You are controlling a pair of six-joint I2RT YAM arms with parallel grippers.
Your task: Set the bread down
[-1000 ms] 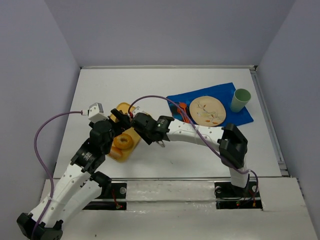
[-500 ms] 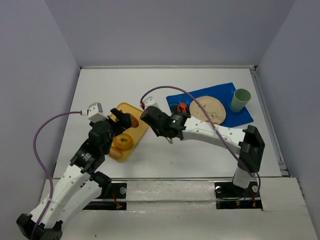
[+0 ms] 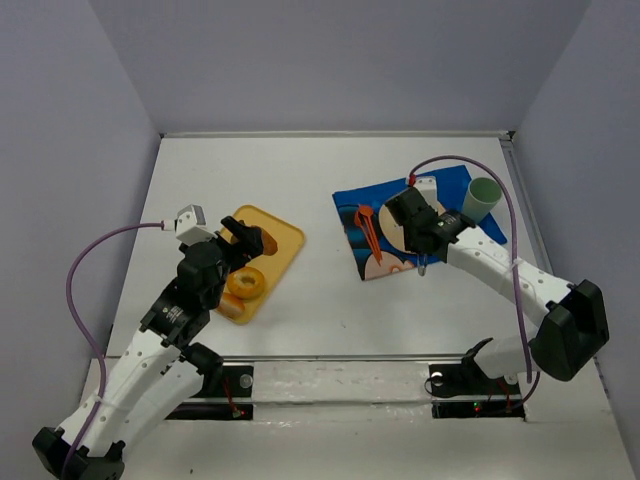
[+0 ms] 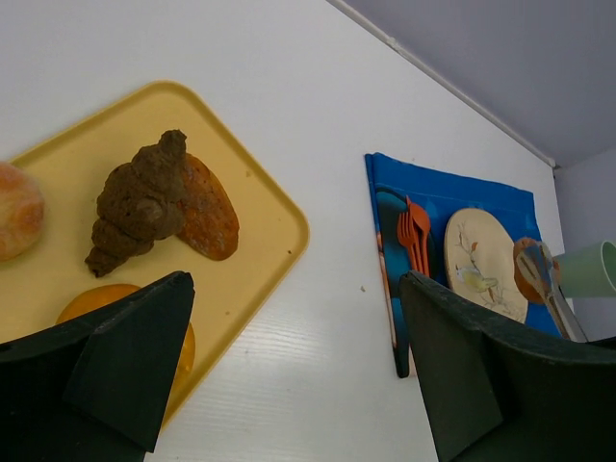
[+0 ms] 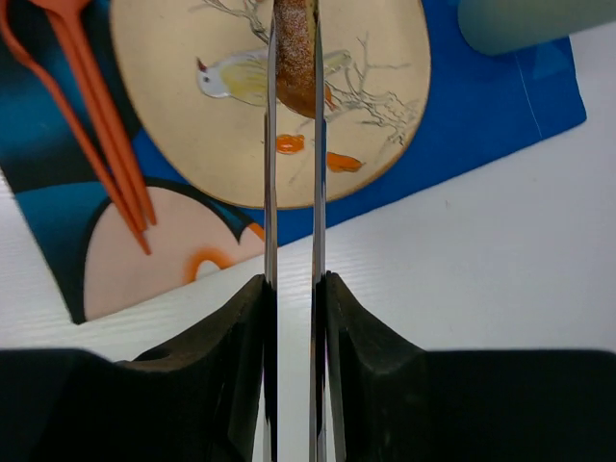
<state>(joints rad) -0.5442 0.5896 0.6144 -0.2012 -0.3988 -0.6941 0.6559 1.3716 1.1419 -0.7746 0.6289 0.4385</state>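
The bread [image 5: 295, 60], a golden-brown chunk, is pinched between the thin blade fingers of my right gripper [image 5: 294, 34], just above the bird-patterned plate [image 5: 202, 125]. In the top view my right gripper [image 3: 414, 214] hangs over that plate on the blue mat [image 3: 362, 262] and hides the bread. The left wrist view shows the bread [image 4: 528, 266] over the plate's far edge. My left gripper [image 4: 298, 385] is open and empty, hovering by the yellow tray [image 3: 287, 240].
The tray holds a glazed bagel [image 3: 245, 283], a dark brown roll [image 4: 140, 204] and a pale roll [image 4: 14, 210]. Orange cutlery [image 3: 364, 228] lies on the mat left of the plate. A green cup [image 3: 482, 198] stands at the mat's right corner.
My right arm has swung right from the tray to above the plate, carrying the bread. The left arm has not moved.
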